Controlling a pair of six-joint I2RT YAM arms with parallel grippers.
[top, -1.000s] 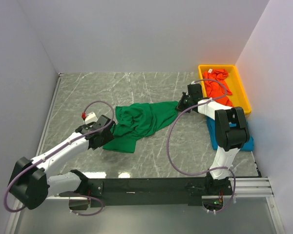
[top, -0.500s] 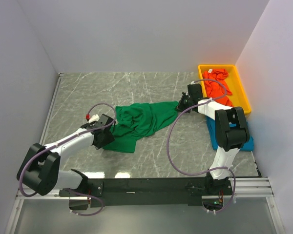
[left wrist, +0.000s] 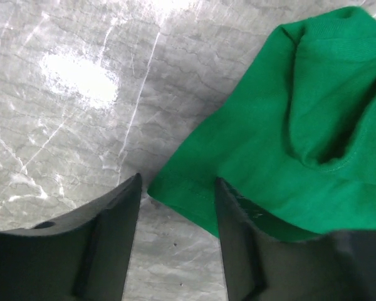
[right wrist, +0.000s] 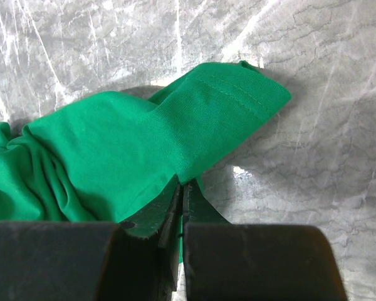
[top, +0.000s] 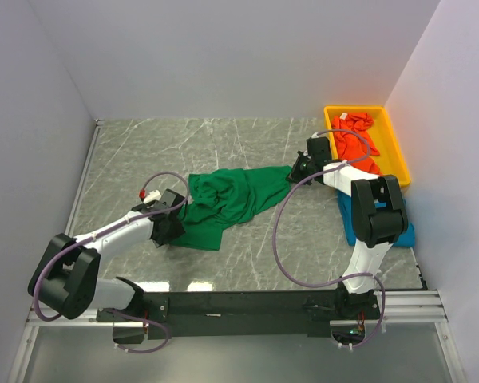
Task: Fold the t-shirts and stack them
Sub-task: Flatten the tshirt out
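The bright green t-shirt [top: 231, 199] lies crumpled and stretched across the middle of the table. My left gripper [top: 169, 231] is down at its near-left corner. In the left wrist view that gripper [left wrist: 177, 182] stands open, and the shirt's hemmed corner [left wrist: 194, 194] lies between the two fingers, with the right finger resting on the cloth. My right gripper [top: 298, 171] is at the shirt's far right end. It is shut [right wrist: 183, 183] on a fold of the green cloth [right wrist: 113, 157]. A blue t-shirt [top: 403, 233] lies folded under the right arm. An orange-red t-shirt [top: 355, 142] sits bunched in the bin.
The yellow plastic bin [top: 396, 140] stands at the back right corner against the wall. White walls close in the table on the left, back and right. Purple cables loop beside both arms.
My left arm has lowered its gripper to the shirt's near-left corner, with the jaws a little narrower than before. The right arm and the shirt's right end have stayed put.
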